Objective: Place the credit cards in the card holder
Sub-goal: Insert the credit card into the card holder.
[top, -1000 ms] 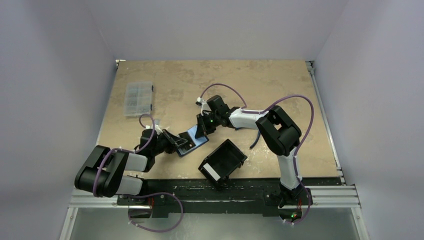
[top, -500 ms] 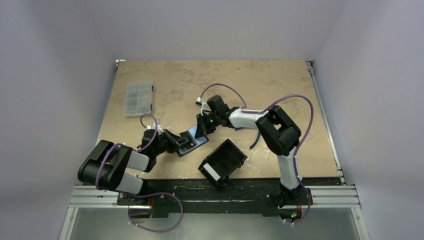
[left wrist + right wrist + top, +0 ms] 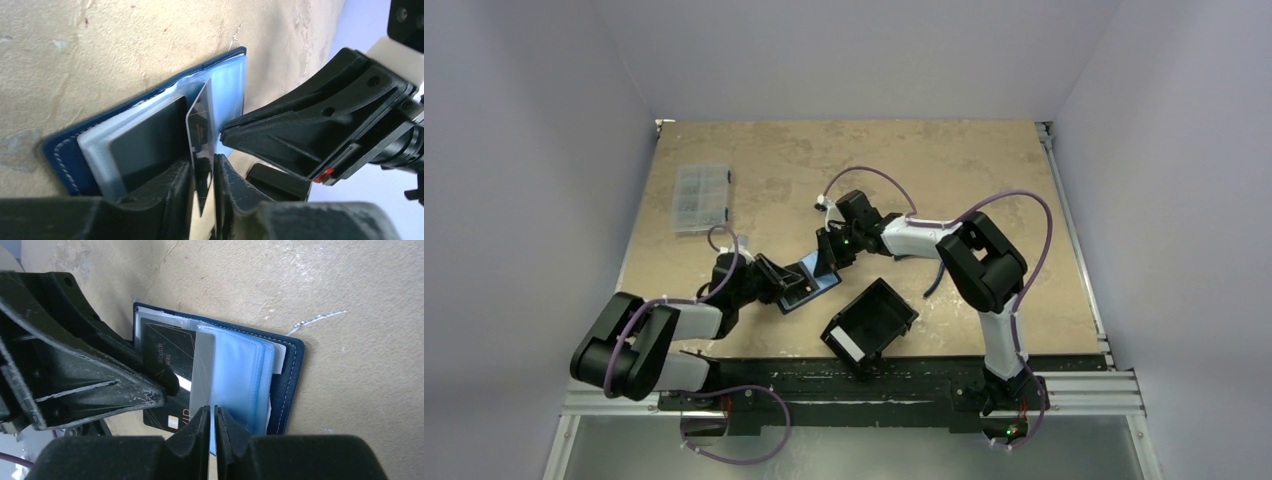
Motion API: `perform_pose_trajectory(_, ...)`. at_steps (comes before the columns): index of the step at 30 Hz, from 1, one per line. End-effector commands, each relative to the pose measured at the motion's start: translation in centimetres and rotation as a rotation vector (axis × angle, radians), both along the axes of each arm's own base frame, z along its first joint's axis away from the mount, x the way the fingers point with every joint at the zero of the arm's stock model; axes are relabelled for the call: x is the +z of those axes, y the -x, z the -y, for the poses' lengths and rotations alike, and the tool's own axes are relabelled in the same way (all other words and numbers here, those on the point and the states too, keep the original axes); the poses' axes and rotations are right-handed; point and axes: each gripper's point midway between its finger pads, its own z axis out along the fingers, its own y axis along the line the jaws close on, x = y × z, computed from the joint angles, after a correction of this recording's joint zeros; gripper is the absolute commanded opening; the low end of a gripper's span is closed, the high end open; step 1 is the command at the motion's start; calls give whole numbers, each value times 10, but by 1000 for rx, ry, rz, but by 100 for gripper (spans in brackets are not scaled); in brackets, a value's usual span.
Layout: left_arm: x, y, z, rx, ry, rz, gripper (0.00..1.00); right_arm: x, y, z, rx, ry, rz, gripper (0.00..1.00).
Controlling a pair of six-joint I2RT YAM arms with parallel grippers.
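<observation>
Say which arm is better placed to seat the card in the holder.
Left. The left gripper has the card between its fingers, its far edge already among the sleeves of the card holder; the right gripper is busy pinching a clear sleeve.

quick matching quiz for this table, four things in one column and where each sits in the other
Things:
1 card holder
2 black tray
3 clear box
4 silver card

Places:
a far left, on its own
b lying open in the middle
c near edge, white label showing
d between the left pincer fingers

Pairs: 1-b, 2-c, 3-a, 4-d
</observation>
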Motion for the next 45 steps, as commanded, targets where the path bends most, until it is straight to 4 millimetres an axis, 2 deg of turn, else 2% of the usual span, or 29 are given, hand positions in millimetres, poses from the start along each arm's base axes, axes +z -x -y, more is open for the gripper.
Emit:
perform_pose_trajectory(1,-17,8,-16,-23,-188,-87,29,11,-10,16,-44,69,50,17)
perform_pose_trajectory(6,-13,10,-17,-38,-209,-100,42,10,-15,24,-63,78,53,20)
perform_pose_trajectory(13,-8,9,-14,-36,-185,-102,45,9,-12,23,-57,69,41,20)
perform_pose_trajectory(20,2,-1,13,-54,-183,-90,46,10,-12,21,-52,55,37,20)
perform_pose_trajectory(23,4,-6,20,-54,-229,-100,55,9,-12,21,-52,57,36,20)
perform_pose_trajectory(27,2,-6,10,-33,-303,-134,60,9,-12,22,-56,61,38,19)
perform_pose_trajectory(33,-2,9,-3,-32,-365,-178,65,7,-12,24,-57,68,39,19)
perform_pose_trajectory(38,6,12,-7,-27,-373,-169,68,8,-12,22,-53,62,39,19)
perform_pose_trajectory(45,2,10,-6,-31,-386,-191,71,6,-10,23,-50,64,32,19)
